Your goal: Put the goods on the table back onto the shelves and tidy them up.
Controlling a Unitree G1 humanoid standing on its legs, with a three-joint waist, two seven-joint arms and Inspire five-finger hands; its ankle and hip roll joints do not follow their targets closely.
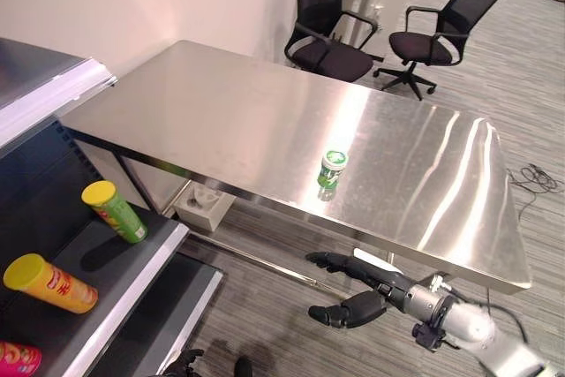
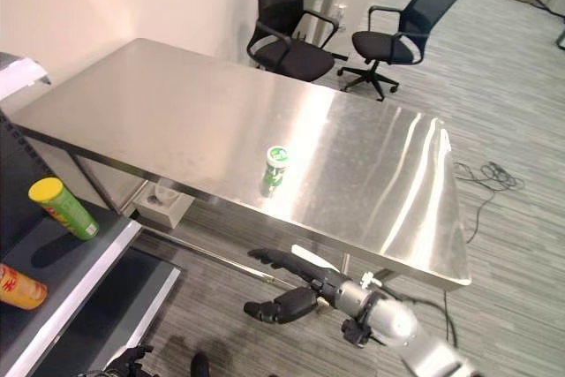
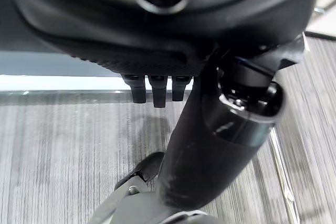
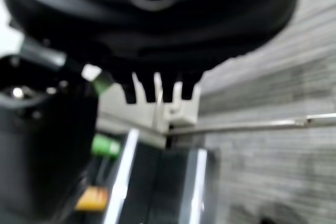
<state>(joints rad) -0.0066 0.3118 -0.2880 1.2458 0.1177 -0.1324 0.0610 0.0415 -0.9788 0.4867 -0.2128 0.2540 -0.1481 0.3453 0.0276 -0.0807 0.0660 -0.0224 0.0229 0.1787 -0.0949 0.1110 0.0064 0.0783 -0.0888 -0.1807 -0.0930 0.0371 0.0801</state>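
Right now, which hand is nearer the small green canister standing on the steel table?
Right. The right hand hangs open below the table's near edge, under the green canister. The left hand is low by the shelf, farther off.

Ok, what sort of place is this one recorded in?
Probably an office set up as a mock shop: a dark shelf holds snack tubes, a bare steel table holds one green can, and black office chairs stand on grey carpet.

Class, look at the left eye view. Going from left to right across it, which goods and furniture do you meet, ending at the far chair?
Orange can → green can with yellow lid → small green tub on the steel table → right office chair.
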